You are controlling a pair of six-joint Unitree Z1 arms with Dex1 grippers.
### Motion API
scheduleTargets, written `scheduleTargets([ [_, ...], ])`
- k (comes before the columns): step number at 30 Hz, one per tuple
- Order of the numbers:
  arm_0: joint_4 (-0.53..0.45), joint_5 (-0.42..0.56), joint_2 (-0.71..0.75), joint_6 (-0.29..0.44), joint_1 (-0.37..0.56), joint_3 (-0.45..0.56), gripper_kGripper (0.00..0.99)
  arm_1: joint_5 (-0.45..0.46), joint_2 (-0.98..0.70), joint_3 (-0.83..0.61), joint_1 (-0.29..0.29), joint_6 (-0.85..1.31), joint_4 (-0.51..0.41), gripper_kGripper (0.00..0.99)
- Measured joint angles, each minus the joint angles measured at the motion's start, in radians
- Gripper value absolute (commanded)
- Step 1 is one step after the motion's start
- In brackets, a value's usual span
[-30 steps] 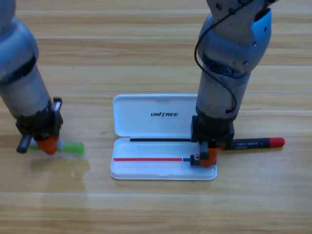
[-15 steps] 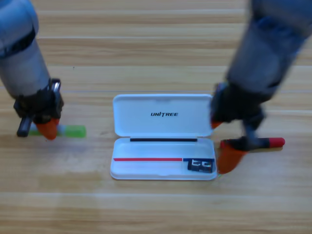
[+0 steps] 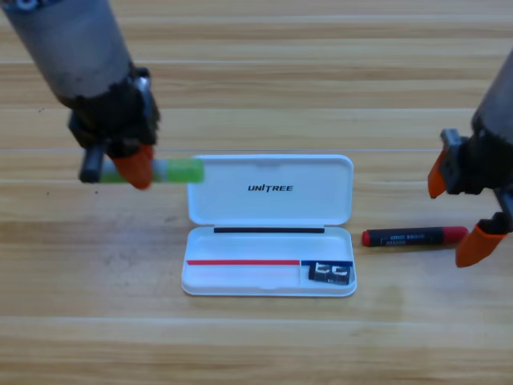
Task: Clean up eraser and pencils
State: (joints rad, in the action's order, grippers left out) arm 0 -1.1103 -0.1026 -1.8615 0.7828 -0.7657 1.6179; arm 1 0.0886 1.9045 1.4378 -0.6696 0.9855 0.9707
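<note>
The left gripper (image 3: 135, 170) is clamped on the green pencil (image 3: 178, 170) and holds it up, just left of the white case (image 3: 269, 192). The pencil's green end pokes out to the right, near the lid's corner. The eraser (image 3: 330, 273) lies inside the case (in the right end of the bottom half). The black pencil (image 3: 414, 237) lies flat on the table (image 3: 256, 345), just right of the case. The right gripper (image 3: 458, 216) is well above the table, off to the right of the black pencil, its jaws wide apart.

Pale wooden plank table (image 3: 256, 80)
</note>
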Motion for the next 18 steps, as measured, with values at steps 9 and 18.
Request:
scheduleTargets([
  [9,-0.002,0.126,-0.119,0.0,-0.024,0.046,0.0,0.0,0.202,0.138,0.037,0.106,-0.013,0.965],
  [18,-0.001,0.147,-0.253,0.0,-0.029,0.117,0.0,-0.042,0.305,0.21,0.045,0.128,-0.02,0.923],
])
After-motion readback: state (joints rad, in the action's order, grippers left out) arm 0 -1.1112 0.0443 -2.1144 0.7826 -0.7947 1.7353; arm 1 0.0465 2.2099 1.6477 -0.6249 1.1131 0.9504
